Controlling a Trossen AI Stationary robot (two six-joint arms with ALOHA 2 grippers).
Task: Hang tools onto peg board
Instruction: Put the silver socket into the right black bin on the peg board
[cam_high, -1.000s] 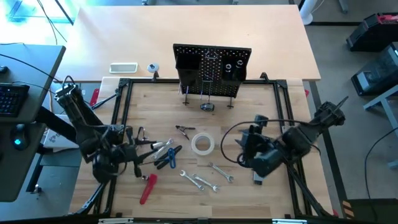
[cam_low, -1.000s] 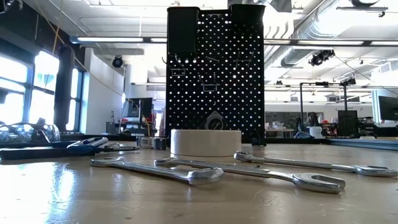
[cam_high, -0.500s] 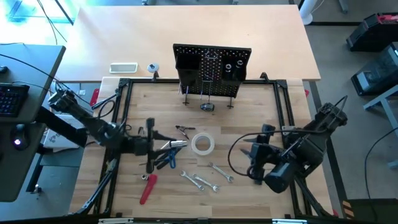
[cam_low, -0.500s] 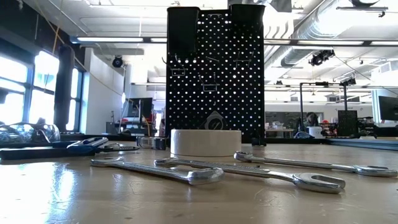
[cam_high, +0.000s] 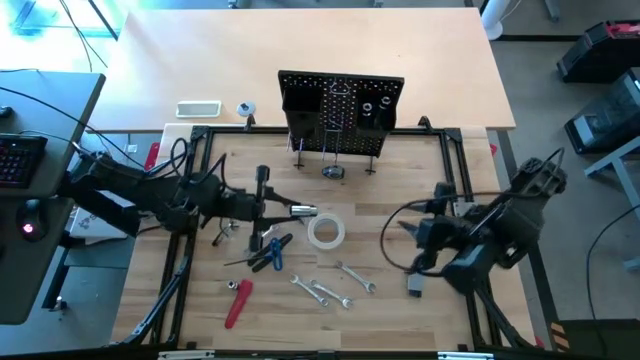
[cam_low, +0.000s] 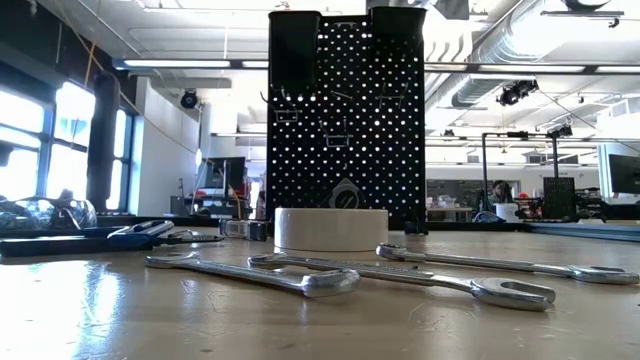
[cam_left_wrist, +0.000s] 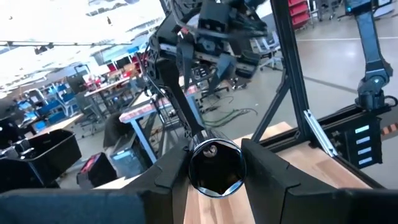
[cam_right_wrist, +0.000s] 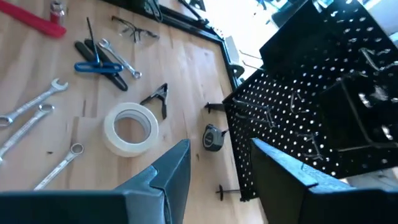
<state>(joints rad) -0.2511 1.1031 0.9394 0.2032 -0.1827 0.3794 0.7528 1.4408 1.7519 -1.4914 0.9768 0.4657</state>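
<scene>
My left gripper (cam_high: 283, 208) is left of the white tape roll (cam_high: 325, 232) and is shut on a silver tool (cam_high: 304, 211) with a hollow hex socket end (cam_left_wrist: 216, 168). My right gripper (cam_high: 405, 232) is open and empty at the right of the table, facing the tape roll (cam_right_wrist: 129, 127) and the black peg board (cam_right_wrist: 323, 93). The peg board (cam_high: 340, 110) stands upright on thin legs at the far edge. A small tape measure (cam_high: 333, 171) lies in front of it. Silver wrenches (cam_high: 320, 291), a blue-handled hex key and a red-handled tool (cam_high: 237, 303) lie flat on the table. My left gripper pinches the silver tool between its two fingers (cam_left_wrist: 174, 180), one on each side of the round socket end (cam_left_wrist: 214, 152). The fingers lie level and point toward the table's right, along the tool. The socket end sticks out past the fingertips, above the tabletop.
A black frame (cam_high: 200, 150) borders the wooden work area. Safety glasses (cam_right_wrist: 134, 30) lie near the left side. A white tray (cam_high: 198, 108) sits on the far table. Bare wood lies between the tape roll and the peg board.
My left gripper has gone from the near left toward the table's right and far edge and has turned level, pointing right. It carries the silver tool, lifted from beside the blue hex key. My right arm has swung a little at the right side.
</scene>
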